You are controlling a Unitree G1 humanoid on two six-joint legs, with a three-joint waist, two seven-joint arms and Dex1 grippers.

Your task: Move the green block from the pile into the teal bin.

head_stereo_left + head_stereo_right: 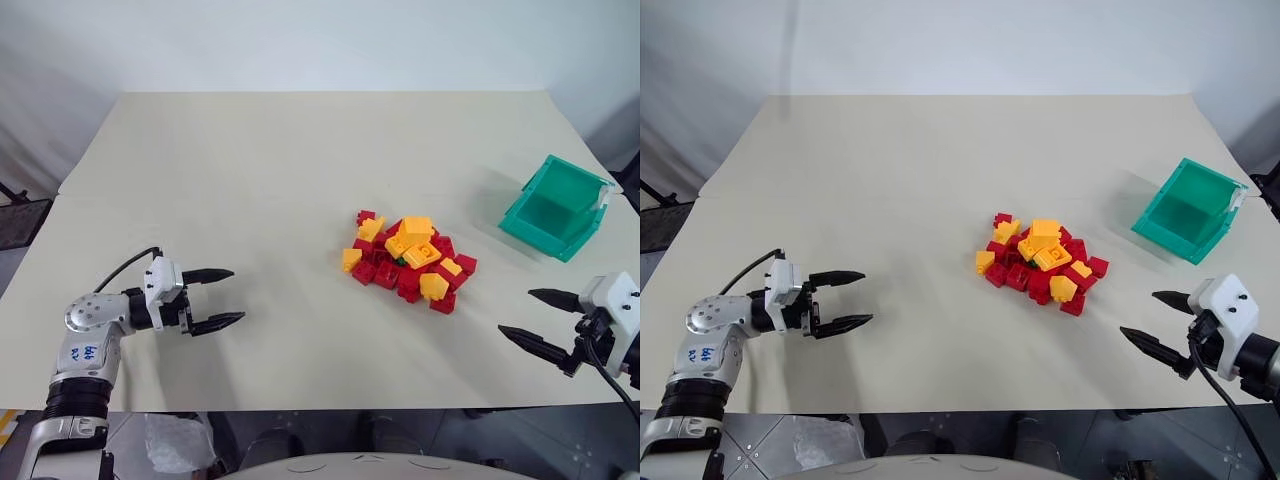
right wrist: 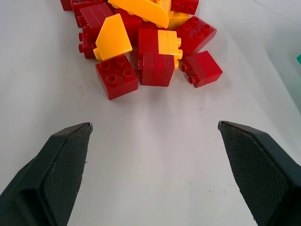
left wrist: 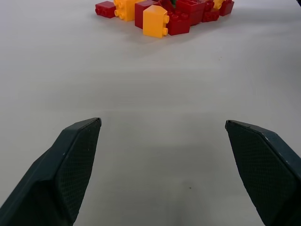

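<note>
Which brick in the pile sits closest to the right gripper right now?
The red brick at the pile's near right corner, just below a yellow-orange brick. It lies nearest the open right gripper; the rest sit farther off.

The pile [image 1: 408, 260] consists of glossy, smooth moulded plastic bricks with studded tops. The teal bin [image 1: 556, 208] is smooth plastic with a slight sheen. The table [image 1: 250, 180] surface is matt and even; the finger pads [image 2: 61, 165] are matt black with a fine cross-hatched texture.
</note>
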